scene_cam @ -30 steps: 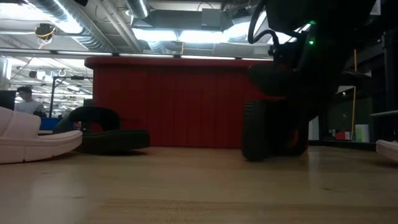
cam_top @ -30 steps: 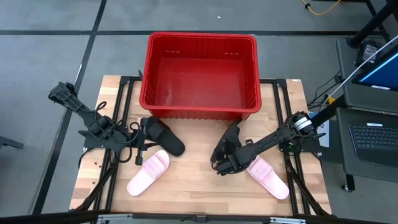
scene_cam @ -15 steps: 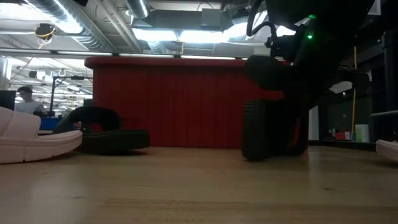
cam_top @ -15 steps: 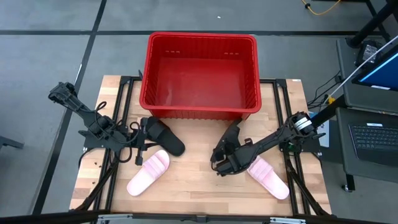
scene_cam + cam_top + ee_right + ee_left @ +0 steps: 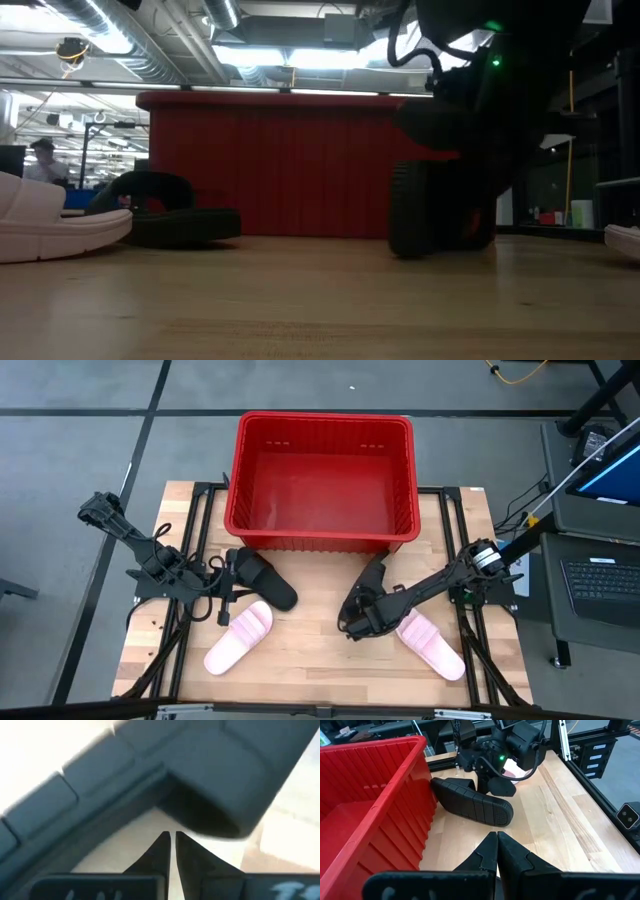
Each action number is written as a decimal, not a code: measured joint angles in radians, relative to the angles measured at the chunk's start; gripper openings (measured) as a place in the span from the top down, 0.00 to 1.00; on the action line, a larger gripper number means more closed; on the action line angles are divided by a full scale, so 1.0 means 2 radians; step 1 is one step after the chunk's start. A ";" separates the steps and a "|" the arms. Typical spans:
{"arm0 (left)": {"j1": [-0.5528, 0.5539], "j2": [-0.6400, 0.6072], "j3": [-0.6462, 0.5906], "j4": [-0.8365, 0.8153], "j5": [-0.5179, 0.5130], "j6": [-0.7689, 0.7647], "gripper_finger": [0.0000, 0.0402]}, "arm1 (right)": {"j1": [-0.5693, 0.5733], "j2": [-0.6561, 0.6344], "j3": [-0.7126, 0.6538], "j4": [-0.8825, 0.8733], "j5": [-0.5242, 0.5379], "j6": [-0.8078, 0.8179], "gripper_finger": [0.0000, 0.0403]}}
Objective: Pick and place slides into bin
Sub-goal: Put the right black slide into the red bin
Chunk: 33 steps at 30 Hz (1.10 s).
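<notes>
The red bin (image 5: pixel 325 480) stands at the table's far middle. One black slide (image 5: pixel 265 582) lies flat near the bin's left corner. My left gripper (image 5: pixel 496 842) is shut and empty just left of it (image 5: pixel 222 588). A second black slide (image 5: pixel 372 582) stands on its edge (image 5: pixel 440 210) near the bin's right corner. My right gripper (image 5: pixel 352 622) is shut at its near end, and its wrist view (image 5: pixel 170 840) is filled by the slide's strap and footbed (image 5: pixel 215 765). Two pale pink slides (image 5: pixel 238 638) (image 5: pixel 430 645) lie flat near the front. My right gripper's shut fingertips (image 5: pixel 162 842) stand right below the strap opening (image 5: pixel 200 822) of the black slide that rests on its edge. I cannot tell whether they touch it.
The right arm (image 5: pixel 505 750) shows beyond the black slide on its edge in the left wrist view. Bare wood lies between the two pink slides at the front middle (image 5: pixel 330 660). A desk with a laptop (image 5: pixel 600 575) stands off the table's right side.
My right arm's wrist has shifted slightly at the black slide, which has stayed standing on its edge.
</notes>
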 joint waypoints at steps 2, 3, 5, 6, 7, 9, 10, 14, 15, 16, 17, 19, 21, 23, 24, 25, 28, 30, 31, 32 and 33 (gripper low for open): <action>0.000 0.000 0.000 0.000 0.000 0.001 0.99 | 0.000 0.000 0.009 -0.010 -0.007 0.000 0.92; 0.000 0.000 0.000 0.000 0.000 0.001 0.99 | 0.000 0.000 0.017 -0.023 -0.008 -0.001 0.92; 0.000 0.000 0.000 0.000 0.000 0.001 0.99 | 0.000 0.000 0.039 -0.055 -0.008 -0.001 0.92; 0.000 0.000 0.000 0.000 0.000 0.001 0.99 | 0.000 0.000 0.049 -0.070 -0.008 -0.001 0.92; 0.000 0.000 0.000 0.001 0.000 0.001 0.99 | 0.001 0.000 0.059 -0.083 -0.007 -0.001 0.92; 0.000 0.000 0.000 0.001 0.000 0.001 0.99 | 0.002 0.000 0.077 -0.107 -0.007 -0.001 0.93; 0.000 0.000 0.000 0.001 0.000 0.000 0.99 | 0.003 0.000 0.084 -0.115 -0.007 -0.001 0.94; 0.000 0.000 0.000 0.001 0.000 -0.004 0.99 | 0.004 0.000 0.100 -0.136 -0.008 0.000 0.96; 0.000 0.000 0.000 0.001 0.000 -0.007 0.99 | 0.004 0.000 0.105 -0.139 -0.009 0.000 0.95; 0.000 0.000 0.000 0.001 0.000 -0.011 0.99 | 0.004 0.000 0.109 -0.139 -0.009 0.000 0.94; 0.000 0.000 0.000 0.001 0.000 -0.012 0.99 | 0.004 0.000 0.113 -0.139 -0.008 0.000 0.93; 0.000 0.000 0.000 0.001 0.000 -0.012 0.99 | 0.005 0.000 0.121 -0.143 -0.009 -0.002 0.88; 0.000 0.000 0.000 0.001 0.000 -0.012 0.99 | 0.008 0.000 0.130 -0.153 -0.008 -0.002 0.82; 0.000 0.000 0.000 0.001 0.000 -0.014 0.99 | 0.012 0.000 0.134 -0.169 -0.009 0.000 0.75; 0.000 0.000 0.000 0.001 0.000 -0.014 0.99 | 0.014 0.000 0.135 -0.177 -0.012 0.000 0.71; 0.000 0.000 0.000 0.001 0.000 -0.014 0.99 | 0.014 0.000 0.137 -0.183 -0.019 0.000 0.68; 0.000 0.000 0.000 0.001 0.000 -0.014 0.99 | 0.014 0.000 0.137 -0.202 -0.048 0.001 0.58; 0.000 0.000 0.000 0.001 0.000 -0.013 0.99 | 0.014 0.000 0.137 -0.203 -0.051 0.002 0.53; 0.000 0.000 0.000 0.001 0.000 -0.013 0.99 | 0.014 0.000 0.134 -0.202 -0.050 0.002 0.51; 0.000 0.000 0.000 0.001 0.000 -0.013 0.99 | 0.014 0.000 0.133 -0.202 -0.047 0.005 0.49; 0.000 0.000 0.000 0.001 0.000 -0.014 0.99 | 0.014 0.000 0.131 -0.201 -0.039 0.013 0.48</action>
